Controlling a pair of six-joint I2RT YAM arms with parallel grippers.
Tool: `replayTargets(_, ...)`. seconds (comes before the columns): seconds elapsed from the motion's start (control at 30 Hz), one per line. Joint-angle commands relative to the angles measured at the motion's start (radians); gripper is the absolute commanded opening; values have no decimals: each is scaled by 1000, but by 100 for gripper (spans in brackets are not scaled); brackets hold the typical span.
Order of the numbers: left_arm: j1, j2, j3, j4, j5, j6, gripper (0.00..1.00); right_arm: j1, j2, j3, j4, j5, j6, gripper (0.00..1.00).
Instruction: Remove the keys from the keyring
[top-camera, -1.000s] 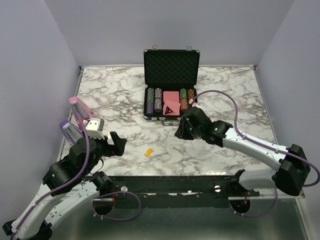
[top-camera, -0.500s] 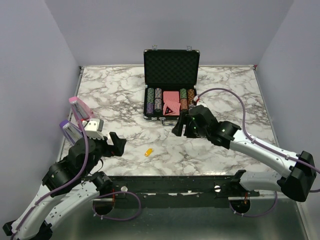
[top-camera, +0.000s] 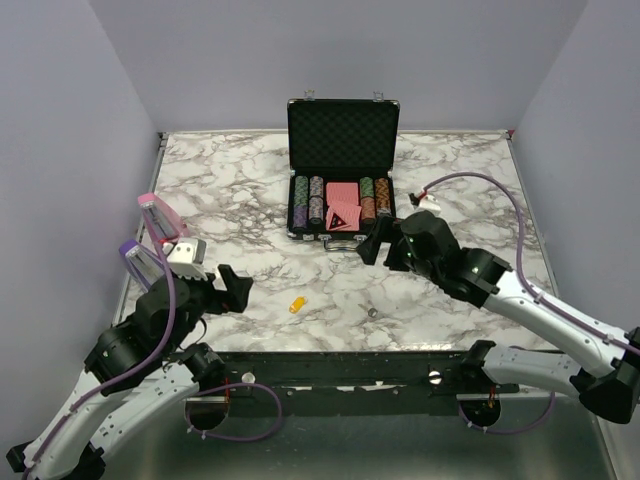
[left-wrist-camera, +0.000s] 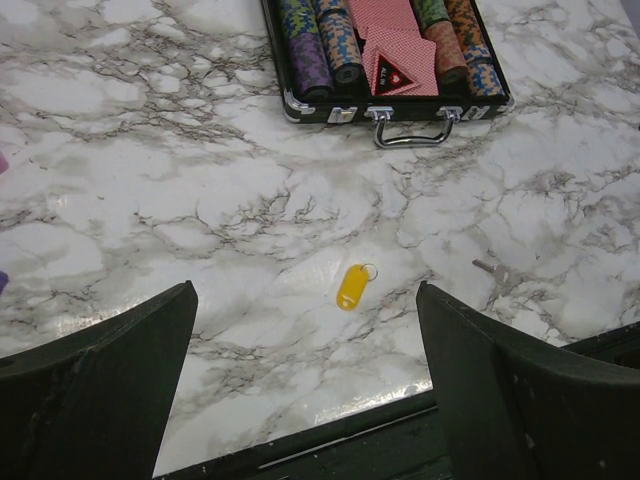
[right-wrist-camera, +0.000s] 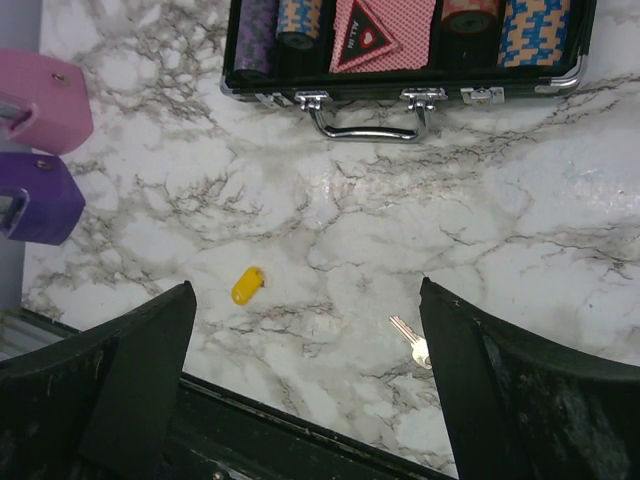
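Observation:
The yellow keyring (top-camera: 297, 304) lies flat on the marble near the table's front edge, with its small metal loop bare in the left wrist view (left-wrist-camera: 352, 286). One small silver key (top-camera: 372, 312) lies loose on the marble to its right, apart from it (right-wrist-camera: 412, 343). My right gripper (top-camera: 373, 243) hangs open and empty above the table, behind the key and in front of the case. My left gripper (top-camera: 233, 287) is open and empty too, held above the table to the left of the keyring. In each wrist view the keyring shows between the open jaws (right-wrist-camera: 247, 285).
An open black chip case (top-camera: 343, 140) with chips and red cards stands at the back middle, its silver handle (right-wrist-camera: 365, 130) facing front. A pink block (top-camera: 160, 215) and a purple block (top-camera: 135, 258) stand at the left edge. The table's front edge (left-wrist-camera: 330, 425) is close.
My right gripper has opened wide and drawn up and to the right. A key now lies on the marble where it had been. The left arm has not moved.

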Motion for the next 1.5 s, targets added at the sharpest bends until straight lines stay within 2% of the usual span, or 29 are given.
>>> replayTargets(0.0, 6, -49, -9, 19, 9, 6, 99, -1, -99, -25, 35, 74, -18, 100)
replayTargets(0.3, 6, -81, -22, 60, 13, 25, 99, -1, -147, -19, 28, 120, -64, 100)
replayTargets(0.5, 6, -58, -71, 201, 70, 130, 99, -1, -202, -74, 78, 172, -55, 100)
replayTargets(0.6, 6, -43, -149, 302, -13, 164, 99, -1, -234, -106, 92, 203, -43, 100)
replayTargets(0.73, 6, -20, -243, 480, -220, 262, 99, -1, -262, -147, 92, 243, -23, 100)
replayTargets(0.87, 26, 50, -351, 733, -280, 412, 99, 1, -284, -175, 117, 244, -23, 100)
replayTargets(0.97, 122, 145, -381, 847, -262, 465, 99, -1, -297, -196, 158, 210, -49, 100)
replayTargets(1.13, 377, 230, -458, 1078, -12, 465, 99, -1, -311, -200, 173, 195, -69, 100)
replayTargets(1.27, 595, 340, -522, 1243, 142, 390, 99, 1, -314, -207, 192, 194, -74, 100)
replayTargets(1.47, 670, 567, -642, 1670, 153, 443, 99, -1, -313, -215, 213, 177, -78, 100)
